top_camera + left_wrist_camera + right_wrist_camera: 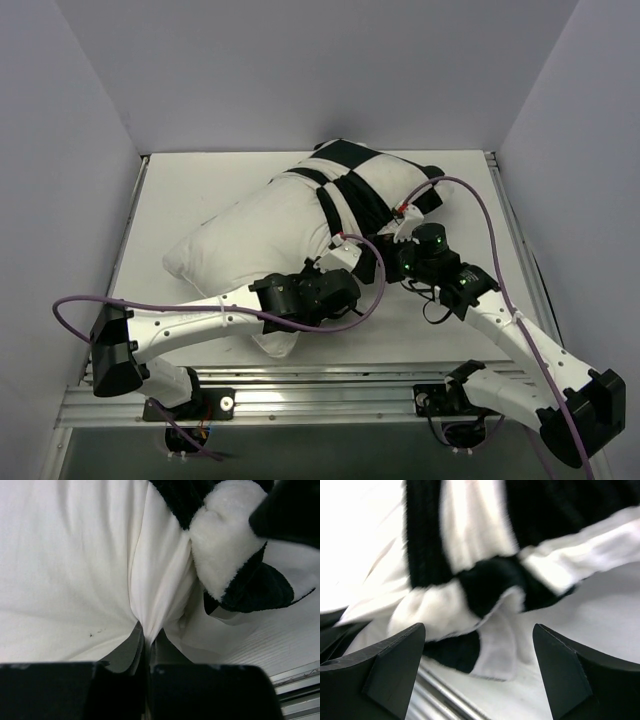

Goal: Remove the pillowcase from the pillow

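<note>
Left hand [146,639] clamped shut on a pinched ridge of the pillow [255,230]; right hand [479,630] spread wide, gripping nothing.

Lying aslant on the tabletop [190,185], plump and bulky yet probably light and squashy, so likely to drag along under any pull unless anchored; bunched over the pillow's far right end, the pillowcase [365,185], plush and limp, apt to slide off with a steady pull away from the pillow's bare end; best purchase probably the loose hem [492,652] hanging at the pillow's near right edge, just ahead of the open right hand, taken in a deep bite through fabric only, not stuffing.
</note>
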You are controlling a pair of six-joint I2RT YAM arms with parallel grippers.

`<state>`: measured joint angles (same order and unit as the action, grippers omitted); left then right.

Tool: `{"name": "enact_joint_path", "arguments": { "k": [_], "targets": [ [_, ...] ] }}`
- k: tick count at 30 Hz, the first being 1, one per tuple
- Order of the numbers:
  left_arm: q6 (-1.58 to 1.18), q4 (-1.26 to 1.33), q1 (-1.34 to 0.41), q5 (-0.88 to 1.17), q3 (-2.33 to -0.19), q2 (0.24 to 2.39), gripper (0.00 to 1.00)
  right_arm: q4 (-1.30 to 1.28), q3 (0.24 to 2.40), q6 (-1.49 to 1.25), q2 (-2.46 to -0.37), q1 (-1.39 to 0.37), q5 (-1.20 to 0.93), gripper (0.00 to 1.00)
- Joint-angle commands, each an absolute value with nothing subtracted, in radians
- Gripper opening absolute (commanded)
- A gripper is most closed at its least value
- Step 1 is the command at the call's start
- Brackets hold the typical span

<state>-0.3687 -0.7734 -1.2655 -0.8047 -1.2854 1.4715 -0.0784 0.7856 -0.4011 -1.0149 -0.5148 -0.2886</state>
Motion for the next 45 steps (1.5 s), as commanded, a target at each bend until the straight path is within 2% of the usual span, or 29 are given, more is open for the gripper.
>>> {"name": "enact_joint_path", "arguments": {
  "k": [1, 11, 17, 20, 21, 23, 24, 26, 27, 35, 39, 45],
  "targets": [
    [-0.354, -0.664, -1.256, -0.789, -1.33, 1.431, 0.02, -0.046, 0.758, -0.432, -0.973, -0.561, -0.382, 0.84],
    [-0.37, -0.676, -1.246, -0.779, -1.345, 1.422, 0.02, 0.083, 0.767, -0.474, -1.068, -0.73, -0.325, 0.83],
    [-0.393, -0.673, -1.243, -0.775, -1.335, 1.385, 0.02, 0.156, 0.732, -0.477, -1.149, -0.747, -0.253, 0.76],
    [-0.408, -0.673, -1.235, -0.77, -1.315, 1.362, 0.02, 0.218, 0.709, -0.497, -1.17, -0.746, -0.264, 0.58],
    [-0.414, -0.676, -1.235, -0.77, -1.309, 1.352, 0.02, 0.235, 0.706, -0.5, -1.175, -0.744, -0.253, 0.43],
    [-0.437, -0.681, -1.23, -0.769, -1.29, 1.339, 0.02, 0.236, 0.703, -0.499, -1.178, -0.735, -0.232, 0.28],
    [-0.443, -0.689, -1.23, -0.767, -1.286, 1.322, 0.02, 0.235, 0.703, -0.497, -1.183, -0.729, -0.213, 0.15],
    [-0.465, -0.696, -1.227, -0.762, -1.267, 1.304, 0.02, 0.232, 0.704, -0.488, -1.189, -0.691, -0.203, 0.03],
    [-0.471, -0.704, -1.226, -0.761, -1.259, 1.28, 0.02, 0.226, 0.704, -0.489, -1.192, -0.668, -0.199, 0.0],
    [-0.571, -0.856, -1.155, -0.776, -1.241, 1.166, 0.02, 0.109, 0.796, -0.527, -1.212, -0.396, -0.169, 0.0],
    [-0.588, -0.957, -1.111, -0.798, -1.278, 1.077, 0.02, 0.101, 0.856, -0.578, -1.224, -0.253, -0.215, 0.0],
    [-0.591, -1.063, -1.085, -0.838, -1.341, 0.977, 0.02, 0.043, 0.936, -0.7, -1.207, -0.076, -0.173, 0.0]
  ]
}}
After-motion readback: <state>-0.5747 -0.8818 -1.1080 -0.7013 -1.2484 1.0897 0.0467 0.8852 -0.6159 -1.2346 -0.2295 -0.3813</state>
